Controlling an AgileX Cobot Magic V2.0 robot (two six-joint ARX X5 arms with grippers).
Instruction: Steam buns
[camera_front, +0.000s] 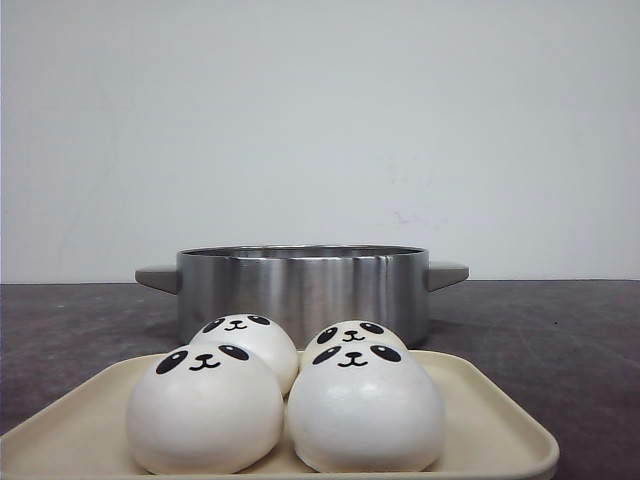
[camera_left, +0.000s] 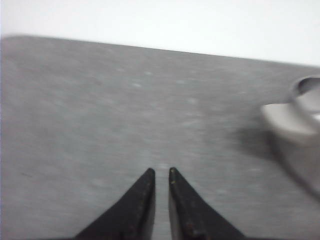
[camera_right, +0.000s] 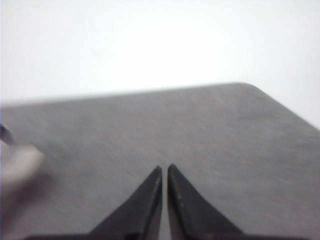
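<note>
Several white panda-faced buns sit close together on a cream tray at the front of the table: two in front and two behind. Just behind the tray stands a steel pot with grey handles. Neither gripper shows in the front view. In the left wrist view my left gripper hangs over bare grey table, its black fingers nearly together with nothing between them, and the pot's handle lies off to one side. My right gripper is likewise shut over bare table.
The dark grey tabletop runs back to a plain white wall. A blurred pale shape, apparently the pot's other handle, sits at the edge of the right wrist view. The table's far corner shows there too.
</note>
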